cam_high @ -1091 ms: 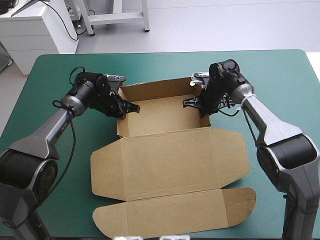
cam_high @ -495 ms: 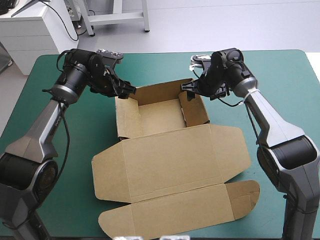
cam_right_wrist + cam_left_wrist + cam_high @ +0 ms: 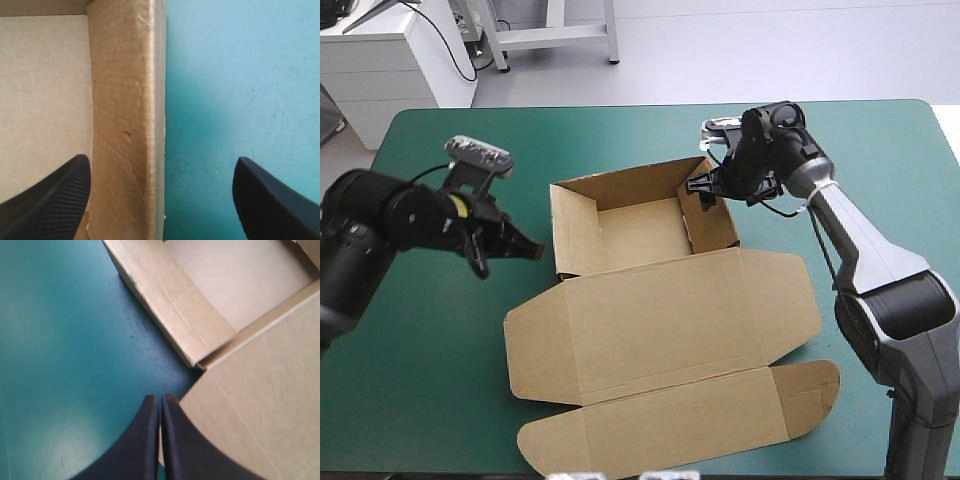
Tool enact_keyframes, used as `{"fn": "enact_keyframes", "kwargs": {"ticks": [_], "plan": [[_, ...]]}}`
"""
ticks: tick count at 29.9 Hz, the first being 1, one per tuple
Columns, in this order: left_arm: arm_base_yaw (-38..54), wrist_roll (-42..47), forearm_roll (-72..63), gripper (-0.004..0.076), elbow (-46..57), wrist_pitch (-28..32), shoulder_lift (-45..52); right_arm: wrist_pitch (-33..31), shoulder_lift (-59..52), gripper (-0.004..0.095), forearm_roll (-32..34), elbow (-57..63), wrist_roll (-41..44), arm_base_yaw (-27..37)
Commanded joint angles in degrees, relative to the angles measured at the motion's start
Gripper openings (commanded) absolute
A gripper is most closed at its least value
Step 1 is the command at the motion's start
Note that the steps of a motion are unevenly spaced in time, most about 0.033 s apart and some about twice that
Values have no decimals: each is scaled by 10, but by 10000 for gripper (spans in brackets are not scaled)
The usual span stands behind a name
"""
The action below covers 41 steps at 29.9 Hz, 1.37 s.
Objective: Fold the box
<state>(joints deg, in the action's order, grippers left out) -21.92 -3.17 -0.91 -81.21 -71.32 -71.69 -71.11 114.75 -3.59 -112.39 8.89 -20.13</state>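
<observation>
Left tool (image 3: 532, 250) withdrawn from box (image 3: 660, 320), pressed together; right tool (image 3: 701, 186) apart, straddling right wall.

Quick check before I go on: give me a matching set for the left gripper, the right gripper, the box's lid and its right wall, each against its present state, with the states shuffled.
Things:
1. left gripper
2. right gripper
3. lid
4. right wall

States:
A. standing upright between two fingers
B. shut, over the teal-green cover beside the box
C. lying flat, toward the table's near edge
D. open, astride a wall

Pairs: 1-B; 2-D; 3-C; 4-A
</observation>
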Motion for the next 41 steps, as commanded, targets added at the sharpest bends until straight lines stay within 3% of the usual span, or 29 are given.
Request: {"fn": "enact_keyframes", "kwargs": {"ticks": [1,5,11,16,18,22,23,27,33,41], "plan": [[-3,10,-4,-8,58,31,92,-2,-30,726,6,-11,-17,5],[-3,10,-42,-8,143,51,170,-2,-19,706,3,-11,-22,5],[-3,10,-77,-8,277,109,270,-2,5,525,-49,-10,-35,4],[-3,19,-77,-8,377,169,347,-2,13,382,-54,-10,-48,4],[-3,19,-77,-8,415,192,379,-2,13,304,-54,-10,-58,4],[-3,19,-77,-8,474,221,429,-2,13,13,-54,-8,-73,4],[-3,19,-77,-8,483,227,438,-2,13,-16,-52,-7,-75,4],[-3,19,-81,-8,508,256,474,-2,9,-21,-25,-8,-89,13],[-3,12,-75,-8,512,265,489,-2,-33,-21,-50,-38,-138,113],[-3,9,-77,-8,512,271,489,-2,-84,-21,-60,-49,-133,346]]}}
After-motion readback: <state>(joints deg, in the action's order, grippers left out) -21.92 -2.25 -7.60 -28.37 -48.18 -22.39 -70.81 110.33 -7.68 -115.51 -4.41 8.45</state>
